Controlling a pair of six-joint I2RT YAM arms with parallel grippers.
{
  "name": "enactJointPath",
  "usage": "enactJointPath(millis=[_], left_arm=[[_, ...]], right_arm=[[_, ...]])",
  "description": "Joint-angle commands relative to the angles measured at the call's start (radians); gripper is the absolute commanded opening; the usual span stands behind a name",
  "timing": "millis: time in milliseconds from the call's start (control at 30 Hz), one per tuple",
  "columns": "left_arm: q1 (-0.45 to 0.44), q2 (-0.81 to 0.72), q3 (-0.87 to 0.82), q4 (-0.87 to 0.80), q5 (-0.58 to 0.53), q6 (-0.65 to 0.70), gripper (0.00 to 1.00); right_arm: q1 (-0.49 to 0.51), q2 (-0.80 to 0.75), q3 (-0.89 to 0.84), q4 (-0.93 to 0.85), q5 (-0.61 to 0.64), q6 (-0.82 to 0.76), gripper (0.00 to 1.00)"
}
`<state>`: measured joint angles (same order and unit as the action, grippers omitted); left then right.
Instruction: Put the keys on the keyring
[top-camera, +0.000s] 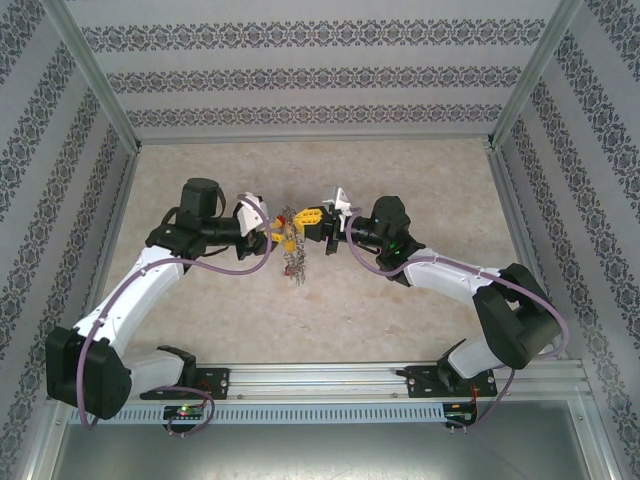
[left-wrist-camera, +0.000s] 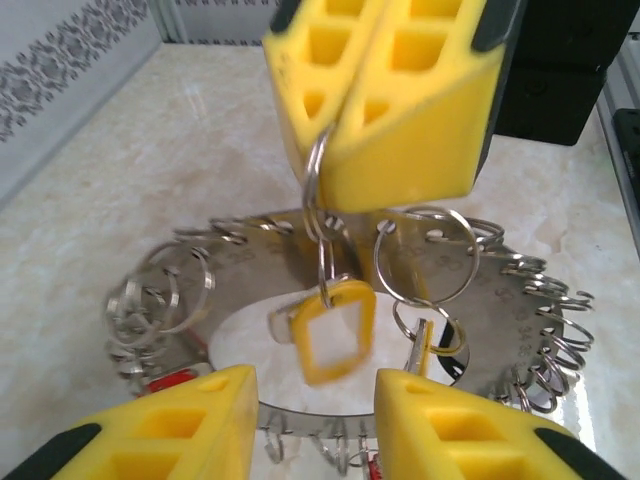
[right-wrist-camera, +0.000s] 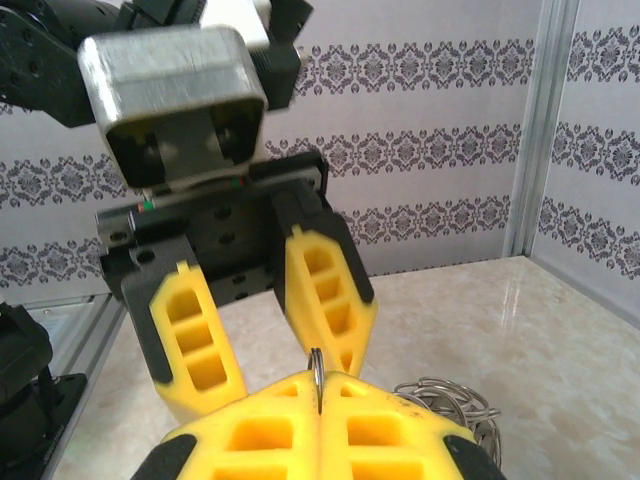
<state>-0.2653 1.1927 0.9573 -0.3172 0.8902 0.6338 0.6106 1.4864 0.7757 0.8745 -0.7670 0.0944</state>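
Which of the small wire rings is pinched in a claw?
The ring above the yellow tag, clamped in the shut right claw; the others sit around the rim of the flat keyring.

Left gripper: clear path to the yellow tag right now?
Likely yes: the left gripper is open and faces the yellow tag, which dangles by a ring chain from the shut right gripper, nothing between them. The keyring hangs beneath.
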Motion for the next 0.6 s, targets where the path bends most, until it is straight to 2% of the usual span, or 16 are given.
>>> enactJointPath(millis=[0,233,567], left_arm=[[0.013,-0.029,0.003,0.065,0.06,-0.031,0.38],[0.009,0.029,0.052,0.07,0.15,-0.057,0.4],[-0.034,0.072,0.045,0.081,0.141,-0.052,0.36]], right_arm=[[-0.006,-0.017,0.008,0.037,-0.024,-0.036,0.0],[0.008,-0.012,0.021,-0.004,-0.018,-0.1,0.0],[0.027,-0.006,0.035,-0.025,0.002,-0.147,0.0]])
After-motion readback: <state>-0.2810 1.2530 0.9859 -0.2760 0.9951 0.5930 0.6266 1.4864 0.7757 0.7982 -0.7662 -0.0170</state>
